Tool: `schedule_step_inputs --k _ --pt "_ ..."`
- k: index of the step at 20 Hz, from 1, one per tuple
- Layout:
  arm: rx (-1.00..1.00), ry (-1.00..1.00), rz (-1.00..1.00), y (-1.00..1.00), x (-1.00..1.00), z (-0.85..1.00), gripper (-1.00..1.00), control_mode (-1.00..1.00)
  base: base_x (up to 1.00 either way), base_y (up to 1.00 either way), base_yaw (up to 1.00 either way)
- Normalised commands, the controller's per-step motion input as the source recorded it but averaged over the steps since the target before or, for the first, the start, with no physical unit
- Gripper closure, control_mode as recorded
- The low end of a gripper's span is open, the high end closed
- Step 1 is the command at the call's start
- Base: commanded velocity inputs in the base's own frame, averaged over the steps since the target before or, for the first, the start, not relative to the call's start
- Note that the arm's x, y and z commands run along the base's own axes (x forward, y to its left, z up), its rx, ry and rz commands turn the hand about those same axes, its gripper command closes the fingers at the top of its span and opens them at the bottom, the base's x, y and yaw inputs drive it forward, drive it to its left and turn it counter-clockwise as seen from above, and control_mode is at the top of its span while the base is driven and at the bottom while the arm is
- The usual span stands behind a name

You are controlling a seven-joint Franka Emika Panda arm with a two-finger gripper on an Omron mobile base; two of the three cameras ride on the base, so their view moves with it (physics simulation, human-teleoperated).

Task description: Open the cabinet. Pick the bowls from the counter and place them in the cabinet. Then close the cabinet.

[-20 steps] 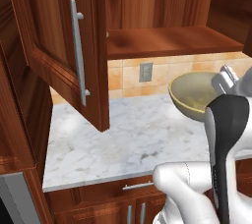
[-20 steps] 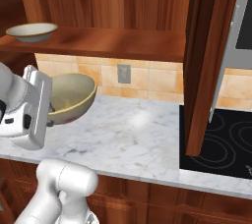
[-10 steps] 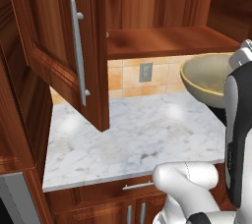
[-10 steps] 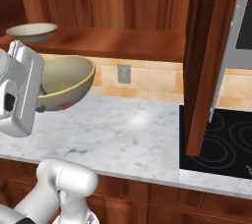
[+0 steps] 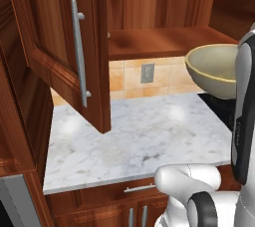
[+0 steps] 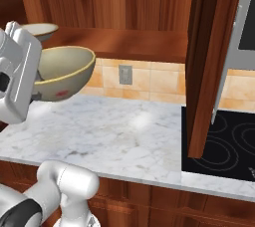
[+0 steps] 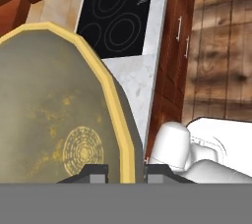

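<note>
Left base view: deep bowl (image 5: 215,69) at right, airborne over the tabletop (image 5: 144,136), open cabinet door (image 5: 64,47) at left. Right base view: shallow bowl (image 6: 41,30) already shelved upper left, other door (image 6: 209,56) hanging right. Hand view: my fingers (image 7: 125,171) pinch the bowl's yellow rim; stovetop (image 7: 120,14) up top.

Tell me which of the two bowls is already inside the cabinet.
The shallower bowl, resting on the cabinet shelf. The deep olive-tan bowl is held above the counter.

Shelf (image 6: 149,44) lies mostly free; open doors (image 5: 74,47) flank the gap.
</note>
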Motion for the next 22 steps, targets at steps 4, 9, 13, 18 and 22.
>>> schedule_step_inputs --k 4,9,13,18,22 --pt "0.0 -0.1 0.01 -0.07 0.0 0.0 1.0 -1.0 0.0 0.0 0.0" --pt "0.0 -0.11 0.0 -0.1 0.0 0.02 1.0 -1.0 0.0 0.0 0.0" --pt "0.0 -0.2 0.0 -0.03 -0.04 0.11 1.0 -1.0 0.0 0.0 0.0" --pt "0.0 -0.01 0.0 -0.03 0.06 0.06 1.0 -1.0 0.0 0.0 0.0" --pt "0.0 0.0 0.0 -0.02 0.26 0.01 1.0 -1.0 0.0 0.0 0.0"
